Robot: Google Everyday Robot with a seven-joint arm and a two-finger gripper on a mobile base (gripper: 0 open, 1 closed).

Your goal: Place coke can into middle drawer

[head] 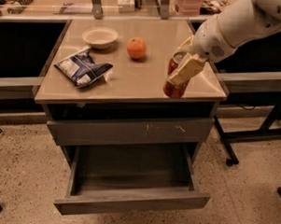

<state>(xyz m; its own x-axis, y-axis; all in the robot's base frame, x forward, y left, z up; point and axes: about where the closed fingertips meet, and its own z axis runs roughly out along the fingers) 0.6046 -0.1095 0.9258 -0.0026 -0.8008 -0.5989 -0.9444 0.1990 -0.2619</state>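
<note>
The coke can [173, 89], red with a silver top, is held tilted at the front right of the cabinet top [132, 81], close to its front edge. My gripper [180, 72] comes in from the upper right and is shut on the can; one pale finger [187, 68] lies across its side. The middle drawer [132, 197] is pulled open below, with a plain grey front and a dark, empty inside. It lies below and to the left of the can.
An orange [136, 47], a white bowl [100, 37] and a blue-white snack bag [82, 67] lie on the cabinet top. A closed drawer front with pale scratches [130, 130] sits above the open drawer. Dark tables stand on both sides.
</note>
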